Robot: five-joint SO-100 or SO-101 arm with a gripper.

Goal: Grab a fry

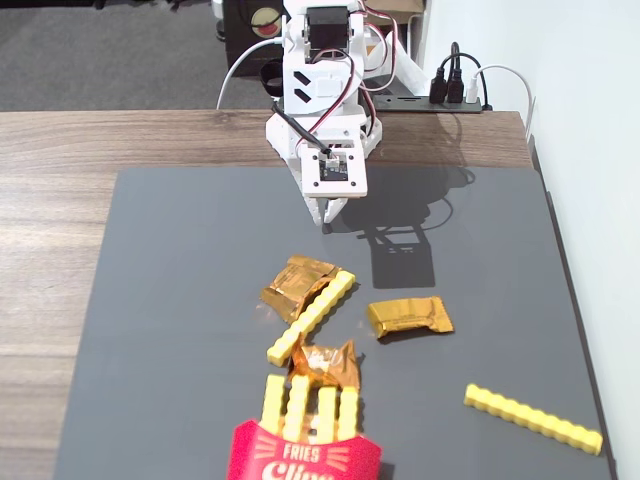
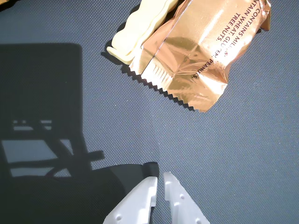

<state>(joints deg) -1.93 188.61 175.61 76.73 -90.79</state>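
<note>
Two long yellow crinkle-cut fries lie on the dark grey mat (image 1: 170,300). One fry (image 1: 312,317) lies diagonally in the middle, between gold wrappers. The other fry (image 1: 533,418) lies alone at the lower right. My white gripper (image 1: 328,212) hangs over the mat's far part, well short of the middle fry. In the wrist view the gripper (image 2: 160,179) is shut and empty, just above the mat. The middle fry's end (image 2: 135,30) shows at the top, partly under a gold wrapper (image 2: 201,51).
Three crumpled gold wrappers (image 1: 298,283) (image 1: 410,316) (image 1: 325,364) lie around the middle fry. A red FRIES carton (image 1: 303,455) with short yellow fries stands at the front edge. The wooden table (image 1: 60,200) borders the mat, and a wall (image 1: 590,150) stands to the right.
</note>
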